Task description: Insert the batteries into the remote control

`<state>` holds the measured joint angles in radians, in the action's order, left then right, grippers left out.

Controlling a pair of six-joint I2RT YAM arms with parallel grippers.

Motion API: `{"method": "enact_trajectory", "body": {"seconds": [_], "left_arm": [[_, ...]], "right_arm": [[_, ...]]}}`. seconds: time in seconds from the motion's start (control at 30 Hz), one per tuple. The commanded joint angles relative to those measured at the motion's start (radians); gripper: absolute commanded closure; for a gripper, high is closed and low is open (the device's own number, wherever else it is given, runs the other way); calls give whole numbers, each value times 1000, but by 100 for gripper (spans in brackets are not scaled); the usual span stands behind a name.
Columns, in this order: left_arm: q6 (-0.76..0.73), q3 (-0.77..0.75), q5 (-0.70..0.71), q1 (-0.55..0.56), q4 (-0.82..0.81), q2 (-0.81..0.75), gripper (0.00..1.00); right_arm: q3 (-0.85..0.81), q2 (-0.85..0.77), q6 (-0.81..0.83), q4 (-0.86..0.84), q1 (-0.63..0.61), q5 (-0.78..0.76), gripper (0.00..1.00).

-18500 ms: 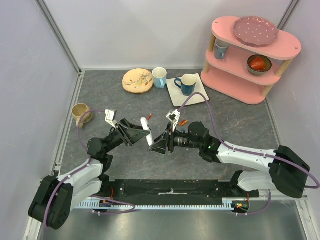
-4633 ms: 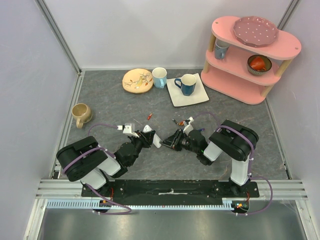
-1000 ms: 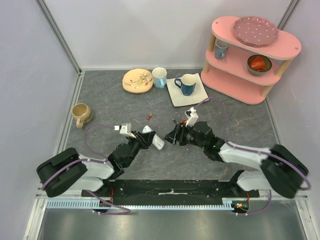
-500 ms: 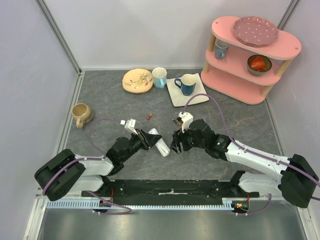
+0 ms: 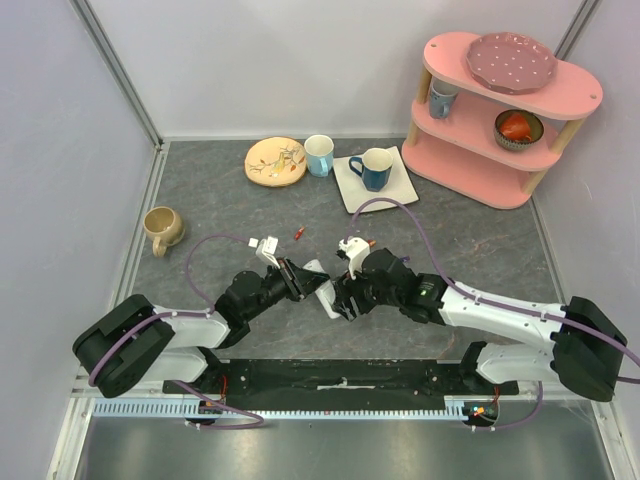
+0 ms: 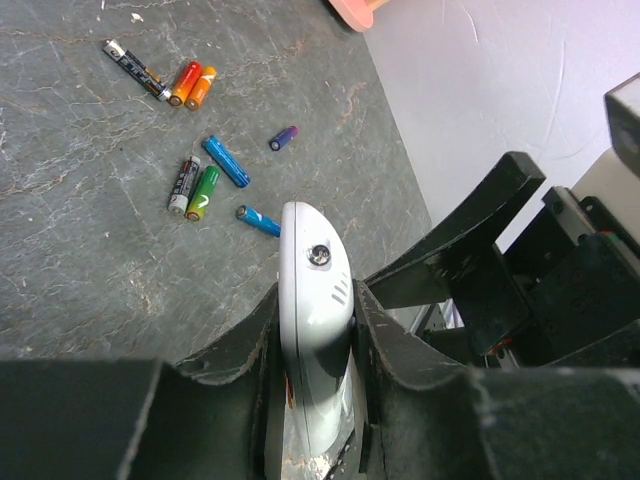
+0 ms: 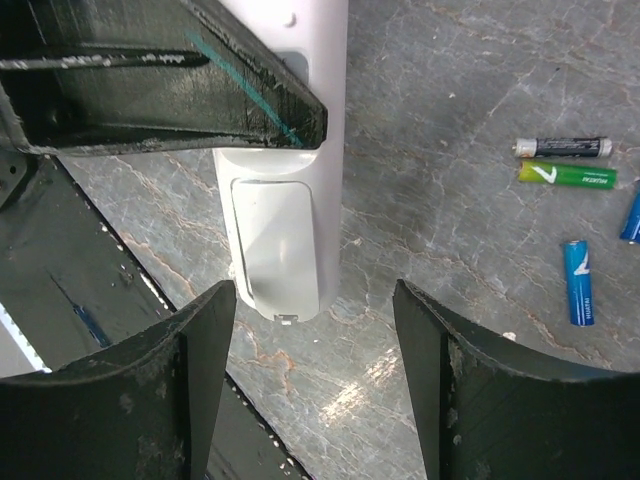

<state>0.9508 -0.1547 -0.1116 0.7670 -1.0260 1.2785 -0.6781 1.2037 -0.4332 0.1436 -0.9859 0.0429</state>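
Top external view: within the last second the right gripper (image 5: pixel 341 300) has closed in on the remote control (image 5: pixel 320 282). It now straddles the remote's free end with its jaws spread wide, gripping nothing. The left gripper (image 6: pixel 316 300) stays clamped on the remote's other end, holding it tilted. The cover (image 7: pixel 275 245) on the remote's rear face appears seated. The batteries (image 6: pixel 205 180) lie loose on the table (image 7: pixel 450 120) beyond the remote, none touching it. Judgement: loading has not begun, and removing the cover is the likely step in hand.
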Motion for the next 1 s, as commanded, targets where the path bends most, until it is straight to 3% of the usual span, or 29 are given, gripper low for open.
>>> {"method": "enact_trajectory", "body": {"seconds": [0.0, 0.63, 0.97], "left_arm": [[28, -26, -20, -5, -37, -4, 98], [32, -22, -11, -5, -34, -16, 98], [31, -17, 21, -5, -8, -18, 98]], "right_arm": [[-38, 23, 21, -36, -14, -20, 28], [-21, 46, 24, -59, -22, 0, 51], [-23, -21, 21, -23, -20, -14, 67]]}}
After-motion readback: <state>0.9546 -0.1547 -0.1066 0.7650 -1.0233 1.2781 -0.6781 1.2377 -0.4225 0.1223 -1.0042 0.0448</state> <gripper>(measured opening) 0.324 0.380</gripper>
